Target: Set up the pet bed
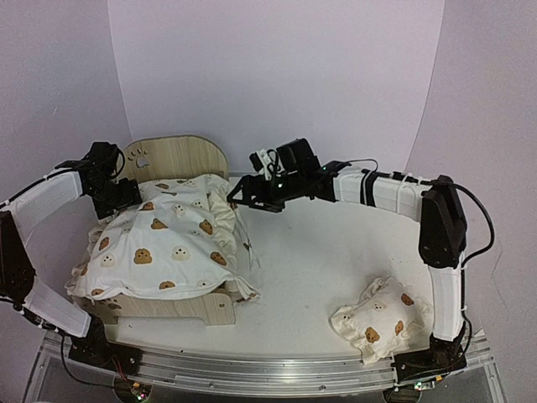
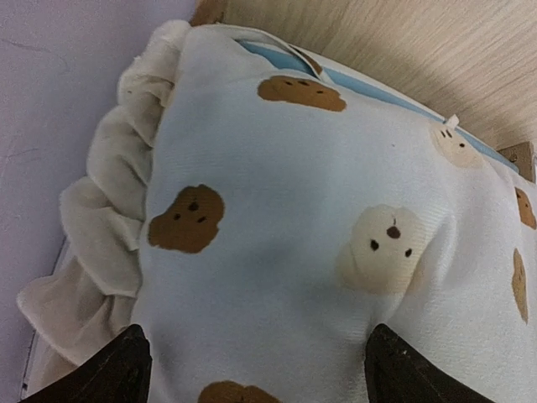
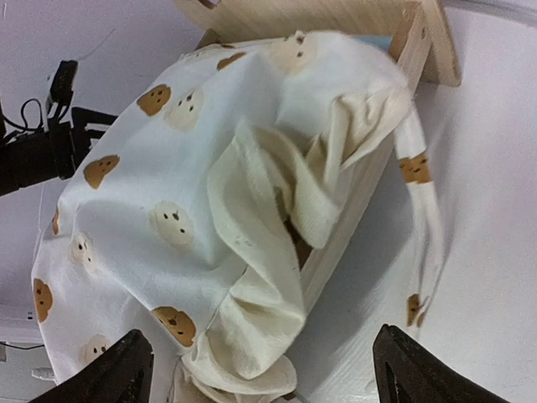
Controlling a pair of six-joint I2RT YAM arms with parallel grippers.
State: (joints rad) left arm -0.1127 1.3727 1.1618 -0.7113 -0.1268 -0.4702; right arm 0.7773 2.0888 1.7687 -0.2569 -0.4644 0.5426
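The cushion (image 1: 164, 243) lay across the pet bed (image 1: 180, 155) at nine o'clock, its ruffle (image 3: 252, 277) seemingly bunched on the three o'clock side. Left gripper (image 2: 252, 369) and right gripper (image 3: 260, 369) gaped, empty. The pillow (image 1: 377, 319) sat at five o'clock, unplaced.

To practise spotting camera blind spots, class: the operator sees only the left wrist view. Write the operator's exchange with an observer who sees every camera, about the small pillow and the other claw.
Operator: I see only the cushion up close. Where is the small pillow?
Observer: The small pillow lies on the table near the right arm's base, apart from the pet bed.
Operator: And the right claw?
Observer: The right claw is open, over the cushion's far right corner.
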